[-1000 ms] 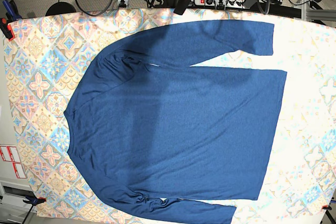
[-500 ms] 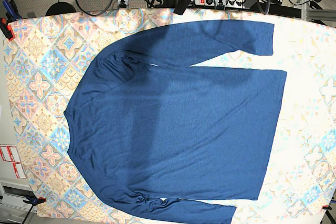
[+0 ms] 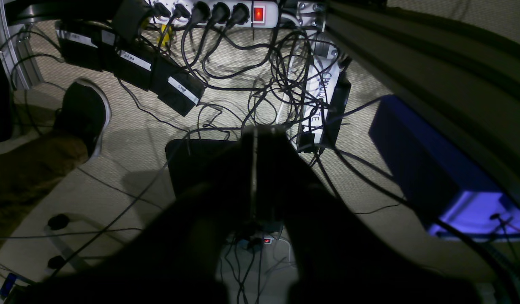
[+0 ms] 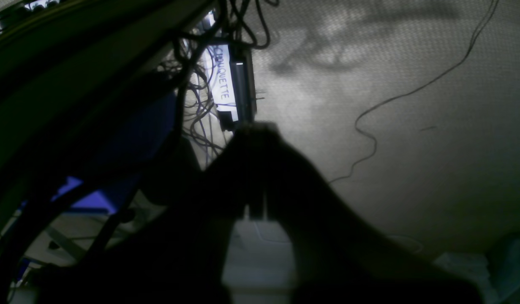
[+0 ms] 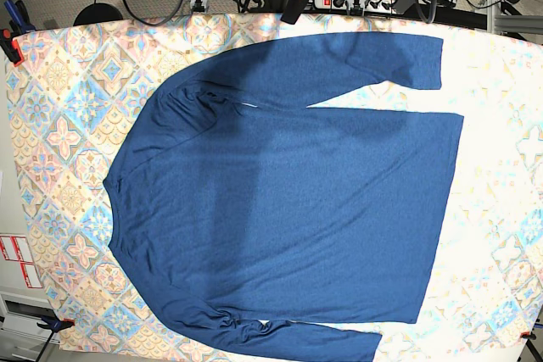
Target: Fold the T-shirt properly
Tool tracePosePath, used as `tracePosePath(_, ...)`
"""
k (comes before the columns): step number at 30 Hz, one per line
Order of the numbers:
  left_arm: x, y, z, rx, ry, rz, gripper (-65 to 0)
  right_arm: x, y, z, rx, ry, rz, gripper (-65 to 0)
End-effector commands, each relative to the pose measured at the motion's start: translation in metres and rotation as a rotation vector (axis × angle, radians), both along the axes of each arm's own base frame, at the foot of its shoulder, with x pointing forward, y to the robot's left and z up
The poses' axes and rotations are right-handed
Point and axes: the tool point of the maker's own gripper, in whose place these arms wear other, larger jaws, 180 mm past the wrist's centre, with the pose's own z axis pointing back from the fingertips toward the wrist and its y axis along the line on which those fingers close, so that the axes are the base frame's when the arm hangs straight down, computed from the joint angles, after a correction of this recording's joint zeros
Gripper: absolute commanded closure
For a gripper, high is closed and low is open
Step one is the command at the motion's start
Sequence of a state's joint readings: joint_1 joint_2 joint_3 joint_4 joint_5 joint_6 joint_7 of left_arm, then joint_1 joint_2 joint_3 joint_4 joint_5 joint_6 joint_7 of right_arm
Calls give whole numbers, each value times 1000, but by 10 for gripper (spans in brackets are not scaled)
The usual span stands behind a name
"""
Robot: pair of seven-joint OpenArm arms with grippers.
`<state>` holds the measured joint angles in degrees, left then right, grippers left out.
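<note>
while t-shirt (image 5: 280, 209) spreads toward tablecloth (image 5: 64, 137) edges, left pincer (image 3: 256, 131), right pincer (image 4: 256, 126) pressed together.

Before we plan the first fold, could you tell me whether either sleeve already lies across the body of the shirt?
No, both sleeves of the shirt stretch out beside its body.

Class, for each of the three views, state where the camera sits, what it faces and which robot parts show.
Base: high up, facing down on the shirt and patterned cloth; both arms at the top edge.
Left wrist: on that arm, facing the floor clutter; dark, blurred gripper.
Right wrist: likewise, facing mostly bare floor.
Both wrist views share the blue box and "CHOUQUETTE" label.
</note>
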<state>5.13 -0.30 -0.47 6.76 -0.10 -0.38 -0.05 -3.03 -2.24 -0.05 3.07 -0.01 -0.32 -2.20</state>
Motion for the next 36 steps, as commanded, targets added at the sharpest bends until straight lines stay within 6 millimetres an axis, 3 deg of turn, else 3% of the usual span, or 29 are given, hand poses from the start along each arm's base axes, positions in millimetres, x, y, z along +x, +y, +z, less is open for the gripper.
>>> tracePosePath(1, 1, -1, 0, 0, -3, 4, 0, 0, 2, 0, 1, -3, -6, 0)
tracePosePath(25, -7, 2, 0, 5, 9, 4, 0, 0, 2, 0, 1, -3, 0, 0)
tracePosePath(27, -22, 2, 1, 6, 26, -10, 0, -9, 2, 0, 1, 9, 2, 0)
tracePosePath(30, -38, 24, 3, 38, 35, -17, 0, -45, 1, 3, 0, 57, 1, 0)
tracePosePath(36, -57, 58, 15, 91, -3, -38, 0, -68, -8, 9, -19, 30, 0, 0)
